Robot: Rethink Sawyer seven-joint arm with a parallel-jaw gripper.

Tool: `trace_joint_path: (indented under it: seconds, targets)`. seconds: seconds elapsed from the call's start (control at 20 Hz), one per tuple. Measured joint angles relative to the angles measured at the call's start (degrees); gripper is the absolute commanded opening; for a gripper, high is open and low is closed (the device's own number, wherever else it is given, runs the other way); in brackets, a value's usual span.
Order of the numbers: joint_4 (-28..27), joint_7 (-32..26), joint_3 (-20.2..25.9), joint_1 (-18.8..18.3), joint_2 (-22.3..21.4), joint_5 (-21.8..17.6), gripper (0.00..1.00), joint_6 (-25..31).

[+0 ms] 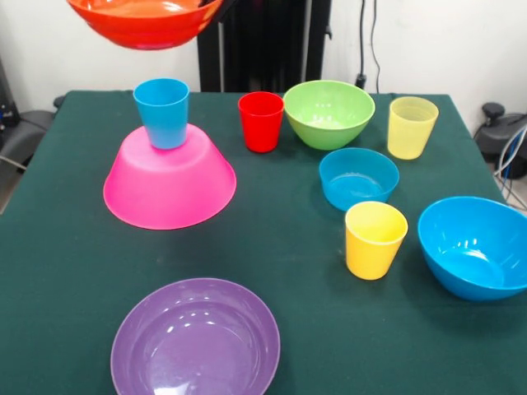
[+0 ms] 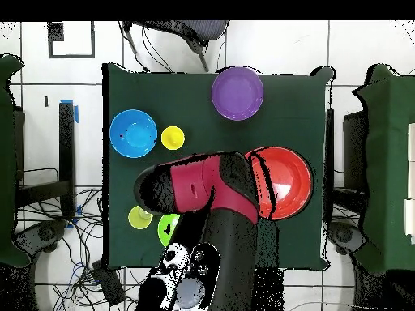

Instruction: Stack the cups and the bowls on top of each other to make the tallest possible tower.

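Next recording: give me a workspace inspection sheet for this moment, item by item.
Surface: dark green cloth-covered table, flat.
Job's things: large pink plastic bowl upside down, blue plastic cup upright on it; glossy orange bowl held in the air above them. Loose on the cloth: red cup, green bowl, pale translucent yellow cup, small blue bowl, opaque yellow cup, medium blue bowl, purple bowl.
Clutter: nothing seen.
Gripper: hidden by the arm and the orange bowl.
Cables: cables down the wall; more on the floor.
Surroundings: white wall, tiled floor.
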Motion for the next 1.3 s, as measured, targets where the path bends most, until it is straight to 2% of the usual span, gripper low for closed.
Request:
trace_joint_path:
  seconds: [0.55,0.9,1.3]
  targets:
    - [0.02,0.00,-0.36,-1.38,3.39,0.44,0.00,-2.77]
    - [0.12,0.00,0.08,-4.05,2.48,2.94,0.00,-2.74]
    - [0.13,0.00,0.07,-3.56,0.28,3.32,0.00,-2.73]
